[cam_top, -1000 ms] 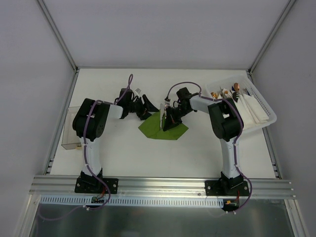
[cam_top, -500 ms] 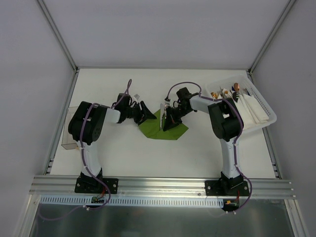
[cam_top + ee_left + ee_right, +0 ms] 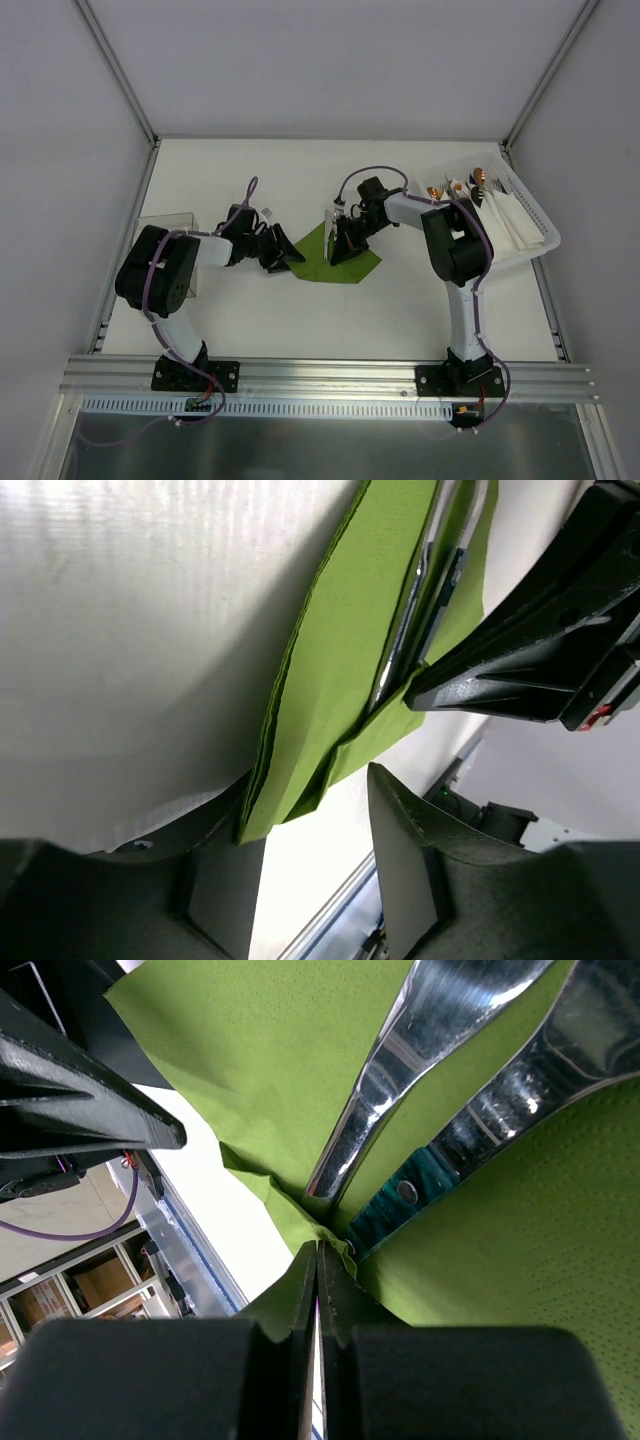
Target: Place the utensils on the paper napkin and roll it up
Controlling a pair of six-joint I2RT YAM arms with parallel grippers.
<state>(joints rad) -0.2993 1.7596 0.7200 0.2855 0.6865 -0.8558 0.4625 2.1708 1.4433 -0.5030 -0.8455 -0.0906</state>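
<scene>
Lying near the middle of the smooth white table [image 3: 300,320], a thin olive-green paper napkin [image 3: 352,268] shows a soft, dimpled texture, with one edge folded up. We see slim utensils [image 3: 425,1030] with glossy silvery metal heads and one teal handle nestled in its crease. The matte black right gripper [image 3: 318,1258] has its fingers pressed fully together, pinching a fold of the paper. The left gripper [image 3: 310,850] stands partly parted, its fingers straddling a corner of the napkin without clamping it.

No legible text or labels
</scene>
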